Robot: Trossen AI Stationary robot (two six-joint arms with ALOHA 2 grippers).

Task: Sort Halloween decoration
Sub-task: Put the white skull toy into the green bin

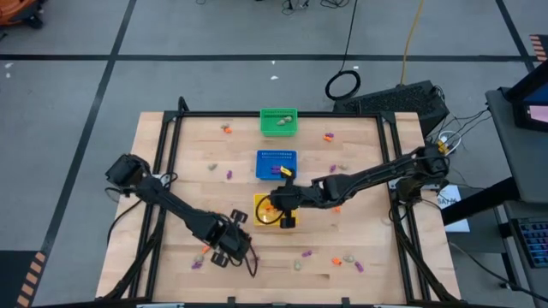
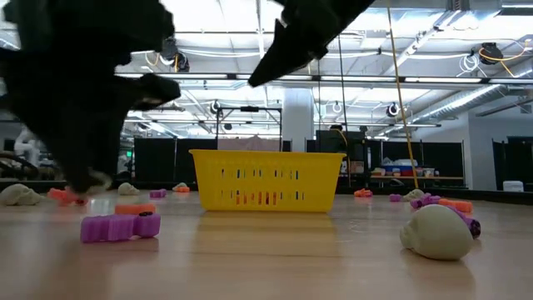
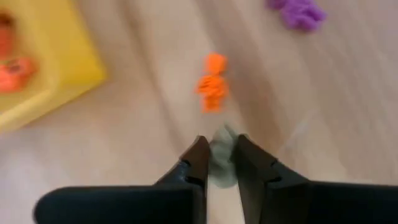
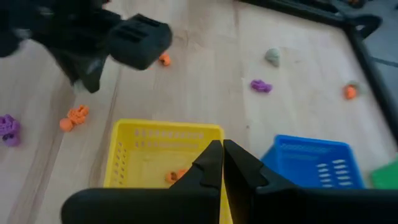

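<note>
Left gripper (image 3: 217, 152) pinches a pale trinket (image 3: 221, 163); right gripper (image 4: 222, 155) hangs over the yellow basket (image 1: 261, 220) with its fingers pressed together and nothing between them.

Three baskets stand in a row down the middle of the table (image 1: 368, 214): green basket (image 1: 278, 121) at the far side, blue basket (image 1: 276, 164) in the middle, then the yellow one. Small orange, purple and pale trinkets lie scattered around them. Only the left wrist view shows the grip: the pale trinket sits between the two fingertips, above the wood, with an orange trinket (image 3: 212, 82) just beyond it and a purple trinket (image 3: 300, 12) farther off. In the low view the dark arms cover the upper left, and a purple piece (image 2: 119, 226) and a pale skull (image 2: 436, 232) lie in front.
</note>
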